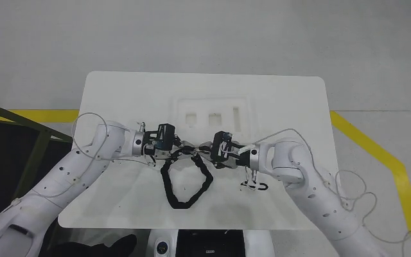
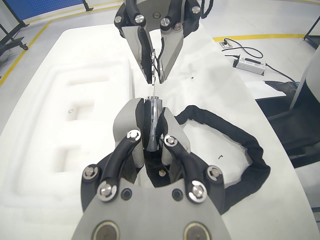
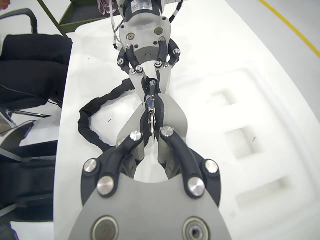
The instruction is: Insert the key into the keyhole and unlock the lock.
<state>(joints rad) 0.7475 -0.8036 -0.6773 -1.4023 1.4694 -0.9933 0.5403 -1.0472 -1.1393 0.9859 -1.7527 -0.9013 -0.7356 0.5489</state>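
Note:
The lock is a chrome cylinder on a black sleeved chain that loops toward the table's front edge. My left gripper is shut on the cylinder, keyhole end facing the other arm. My right gripper is shut on a small silver key. In the left wrist view the key points straight at the cylinder, and its blade tip meets the end face. How deep it sits I cannot tell. From above, the left gripper and the right gripper stand tip to tip at mid-table.
A white foam insert with several rectangular recesses lies behind the grippers. A dark cable hangs from the right arm's wrist, over the white table. The chain's loop reaches close to the front edge.

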